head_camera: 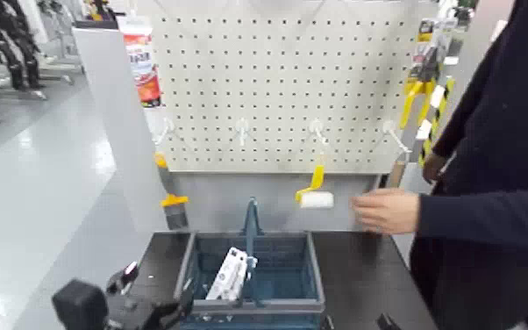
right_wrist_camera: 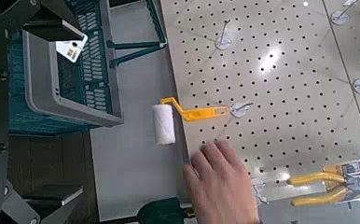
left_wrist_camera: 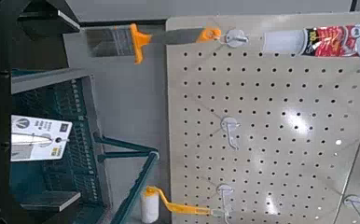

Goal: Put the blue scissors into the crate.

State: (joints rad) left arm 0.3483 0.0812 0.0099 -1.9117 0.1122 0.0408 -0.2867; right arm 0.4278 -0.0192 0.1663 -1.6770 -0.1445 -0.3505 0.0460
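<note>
The teal crate stands on the black table below the pegboard, its blue handle upright. Inside it a white retail card leans near the middle; this is the blue scissors' card, and I cannot make out the blue handles. The same card shows in the right wrist view. My left gripper hangs low beside the crate's left wall, open and empty. Off the crate's right corner, my right gripper barely shows; its fingers stand wide apart, holding nothing.
A person stands at the right, hand held out near the pegboard. On the board hang a yellow-handled paint roller, a brush, a sealant tube and yellow-handled pliers.
</note>
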